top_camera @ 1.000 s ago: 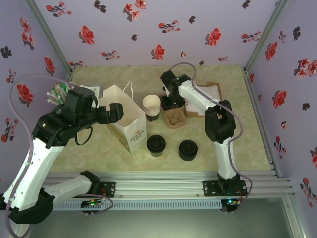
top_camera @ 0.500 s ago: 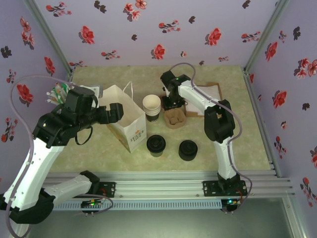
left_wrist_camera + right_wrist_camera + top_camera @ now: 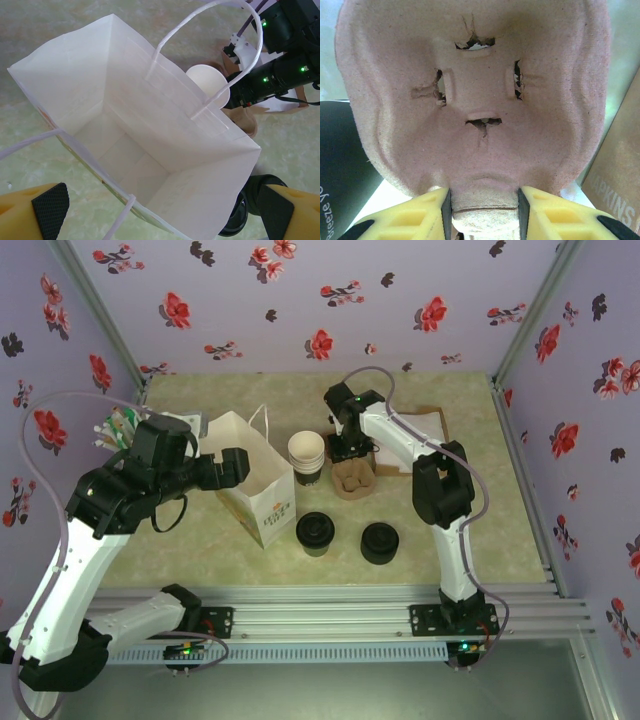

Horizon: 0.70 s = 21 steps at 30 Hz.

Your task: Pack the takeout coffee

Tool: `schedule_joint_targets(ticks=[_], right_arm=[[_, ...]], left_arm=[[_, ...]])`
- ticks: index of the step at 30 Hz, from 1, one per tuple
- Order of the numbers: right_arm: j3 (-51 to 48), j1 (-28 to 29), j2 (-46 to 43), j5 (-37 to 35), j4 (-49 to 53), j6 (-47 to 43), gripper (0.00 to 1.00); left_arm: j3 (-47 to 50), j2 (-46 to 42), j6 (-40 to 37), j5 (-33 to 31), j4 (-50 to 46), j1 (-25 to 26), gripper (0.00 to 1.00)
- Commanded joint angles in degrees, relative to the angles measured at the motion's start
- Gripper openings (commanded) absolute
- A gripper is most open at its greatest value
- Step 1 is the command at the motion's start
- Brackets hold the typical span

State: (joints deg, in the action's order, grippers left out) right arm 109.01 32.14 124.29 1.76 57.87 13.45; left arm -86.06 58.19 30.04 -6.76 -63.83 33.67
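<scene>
The takeout coffee (image 3: 314, 532), a small dark cup with a black lid, stands on the table just right of the white paper bag (image 3: 258, 480). Its lid shows past the bag's corner (image 3: 235, 220). My left gripper (image 3: 232, 468) hangs open above the bag's open mouth (image 3: 125, 150), with one yellow finger at each side (image 3: 162, 210). My right gripper (image 3: 350, 448) is shut on the far rim of a brown pulp cup carrier (image 3: 475, 100), pads (image 3: 445, 215) pressed on its tab. The carrier (image 3: 352, 480) lies behind the coffee.
A stack of lidless cups with cream rims (image 3: 307, 455) stands between bag and carrier; its dark wall (image 3: 340, 165) is beside the carrier. A short black stack of lids (image 3: 380, 542) sits right of the coffee. White napkins (image 3: 418, 435) in a brown box lie at the back right, straws (image 3: 115, 428) at the far left.
The right gripper has closed slightly at the carrier. The left arm, bag and cups have not moved.
</scene>
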Motion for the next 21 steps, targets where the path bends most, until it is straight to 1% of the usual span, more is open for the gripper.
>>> schedule_joint_targets(ticks=[1,21], right_arm=[[1.18,-0.06,-2.14,0.35,2.17,-0.53,0.39],[0.75,-0.15,-4.13,-0.08,2.43,-0.11,0.39]], left_arm=[[0.88,-0.79,1.14,0.70,1.18,-0.59,0.99],[0.90,-0.86,1.50,0.88,1.36,-0.56,0.99]])
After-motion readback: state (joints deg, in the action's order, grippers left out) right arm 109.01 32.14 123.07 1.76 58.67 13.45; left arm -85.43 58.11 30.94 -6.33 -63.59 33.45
